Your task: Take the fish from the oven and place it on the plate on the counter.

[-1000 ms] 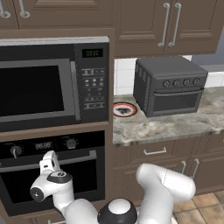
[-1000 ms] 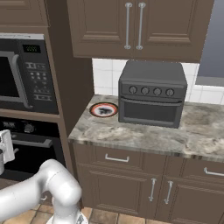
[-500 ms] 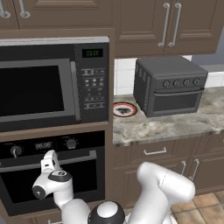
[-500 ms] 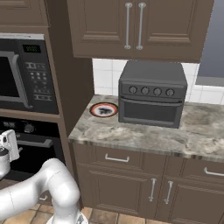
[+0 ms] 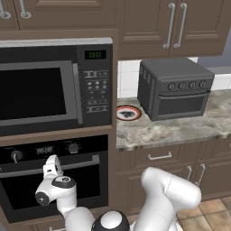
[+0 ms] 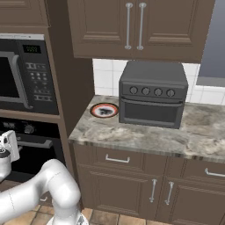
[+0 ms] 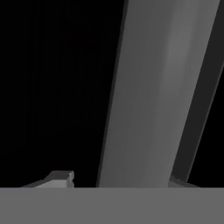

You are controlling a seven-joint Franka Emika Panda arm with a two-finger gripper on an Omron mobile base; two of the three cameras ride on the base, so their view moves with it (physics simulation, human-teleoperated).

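The counter (image 5: 180, 131) is a mottled grey-beige stone top over brown drawers. The plate (image 5: 128, 113) lies on it at the left end, near the back edge. Just beside the plate, to the right, stands a dark grey toaster oven (image 5: 175, 86) against the back wall.

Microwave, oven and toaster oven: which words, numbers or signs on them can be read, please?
Microwave display: green digits, too blurred to read.
Microwave keypad: button marks, too small to read.
Oven display: pale digits between the two knobs, too blurred to read.
Toaster oven: four knobs, no readable marks.
Nothing can be quoted with certainty.
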